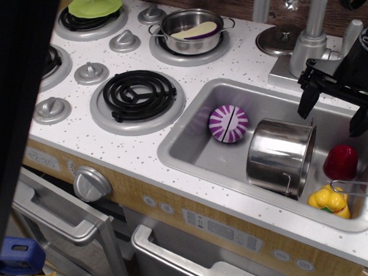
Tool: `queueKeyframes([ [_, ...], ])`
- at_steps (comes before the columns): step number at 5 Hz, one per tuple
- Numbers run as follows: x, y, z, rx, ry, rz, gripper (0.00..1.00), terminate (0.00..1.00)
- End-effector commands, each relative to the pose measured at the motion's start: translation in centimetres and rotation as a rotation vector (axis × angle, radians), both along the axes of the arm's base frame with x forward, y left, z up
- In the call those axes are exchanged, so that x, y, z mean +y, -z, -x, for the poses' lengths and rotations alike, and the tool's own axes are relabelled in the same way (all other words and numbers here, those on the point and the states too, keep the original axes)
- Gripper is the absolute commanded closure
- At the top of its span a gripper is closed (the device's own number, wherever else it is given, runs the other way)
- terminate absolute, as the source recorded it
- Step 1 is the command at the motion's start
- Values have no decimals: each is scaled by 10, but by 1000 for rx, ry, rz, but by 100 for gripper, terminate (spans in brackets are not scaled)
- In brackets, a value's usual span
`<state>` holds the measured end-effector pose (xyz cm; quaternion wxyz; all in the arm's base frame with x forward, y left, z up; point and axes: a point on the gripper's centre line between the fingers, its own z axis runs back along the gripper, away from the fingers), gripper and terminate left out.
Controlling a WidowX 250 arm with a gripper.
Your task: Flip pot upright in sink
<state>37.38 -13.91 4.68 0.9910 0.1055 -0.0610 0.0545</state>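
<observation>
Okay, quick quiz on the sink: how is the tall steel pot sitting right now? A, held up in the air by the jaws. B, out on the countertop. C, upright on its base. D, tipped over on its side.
D: the pot lies tipped on its side inside the sink, beside the purple striped ball, while the gripper hovers apart from it with open jaws.

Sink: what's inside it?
In the silver-grey sink: tall shiny steel pot on its side, purple striped ball, red piece, yellow toy. Floor beneath the pot is covered.

Shiny steel pot (280, 157) tilted, unrighted, in grey sink (191, 151).
</observation>
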Motion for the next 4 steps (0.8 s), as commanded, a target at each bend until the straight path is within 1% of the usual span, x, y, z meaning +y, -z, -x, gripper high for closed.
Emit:
queueKeyframes([
  [1, 0, 0, 0, 0, 0, 0, 0, 0],
  [2, -5, -1, -1, 13, 51, -134, 0, 0],
  [3, -6, 1, -1, 21, 77, -247, 0, 0],
  [4, -2, 5, -1, 14, 101, -293, 0, 0],
])
